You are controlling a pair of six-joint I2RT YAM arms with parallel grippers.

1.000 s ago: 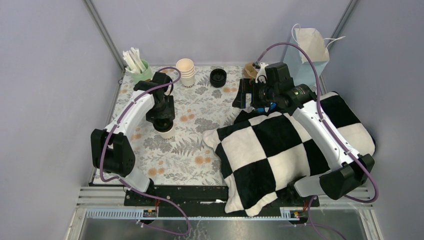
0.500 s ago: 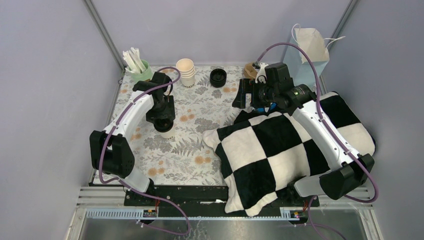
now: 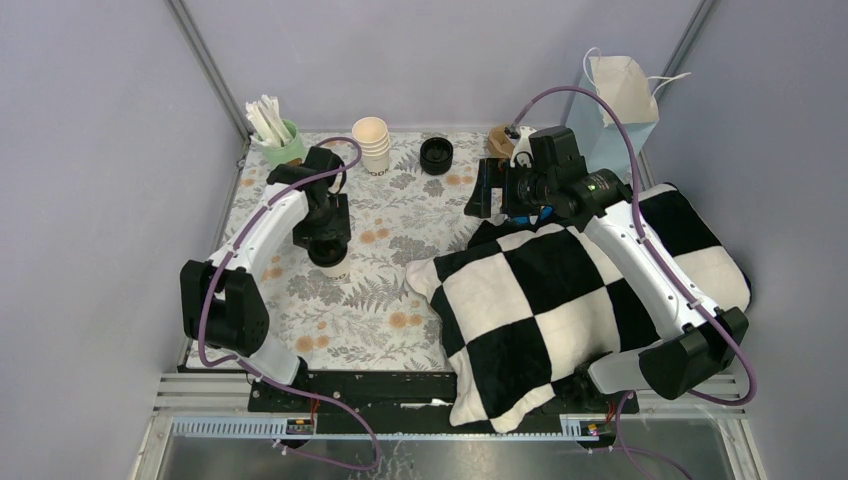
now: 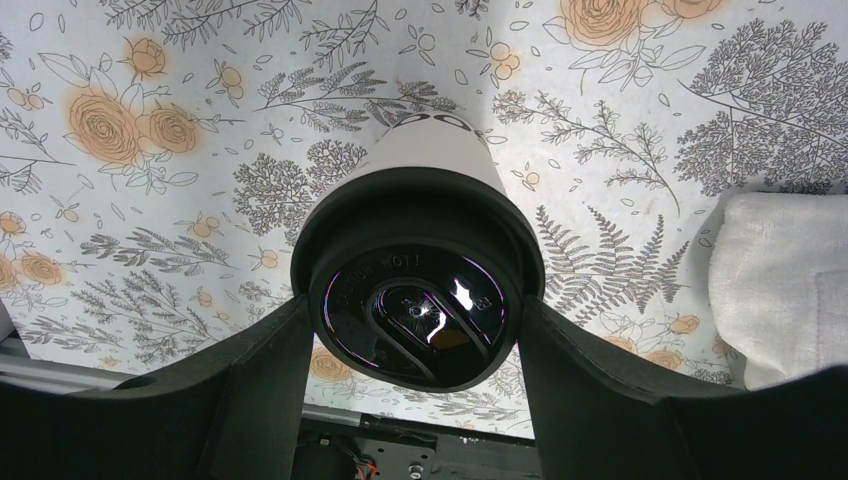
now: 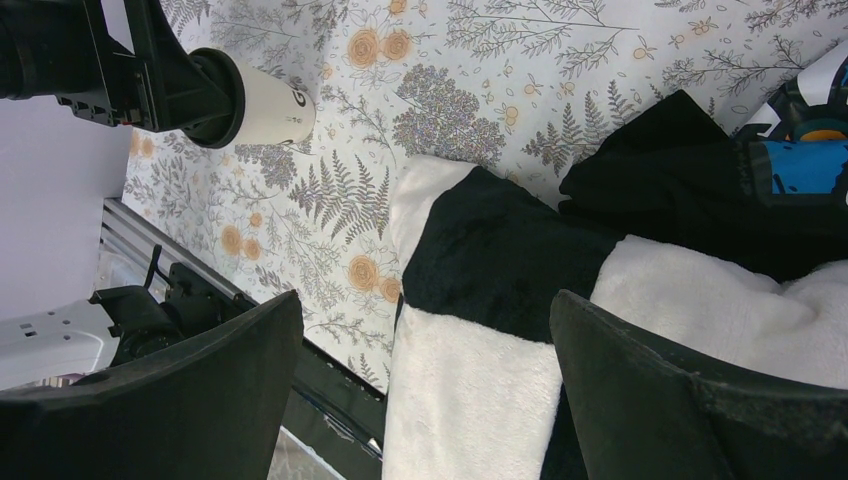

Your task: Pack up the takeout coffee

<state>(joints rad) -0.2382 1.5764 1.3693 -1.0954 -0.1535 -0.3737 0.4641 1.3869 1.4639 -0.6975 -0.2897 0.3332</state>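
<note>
The takeout coffee point(image 3: 334, 264), a small cream paper cup with dark print on its side and a round black lid, sits on the left half of the counter point(image 3: 390, 300), which is covered in a grey fern and orange rose print. The left wrist view looks straight down onto the glossy lid point(image 4: 418, 312), with the cream cup wall point(image 4: 436, 152) tapering away below it. The left jaws are closed around the lid's rim, one dark finger point(image 4: 262, 362) pressed against each side, so they grip the cup from above. Whether the cup's base rests on the counter or is just off it cannot be told.

Just to the right of the cup lies a large black-and-white checkered blanket point(image 3: 540, 300), its near corner close to the cup but apart from it. The right arm point(image 3: 640, 250) reaches over the blanket, and the right jaws are wide open, holding nothing, above the blanket's far edge. The right wrist view shows the blanket between those open fingers and the gripped cup point(image 5: 270, 106) farther off.

Along the back of the counter stand a mint-green cup of white sticks point(image 3: 280, 142), a stack of nested cream cups point(image 3: 372, 146) and a small black stack of lids point(image 3: 436, 155). A pale blue paper bag point(image 3: 622, 100) stands upright at the back right corner.
</note>
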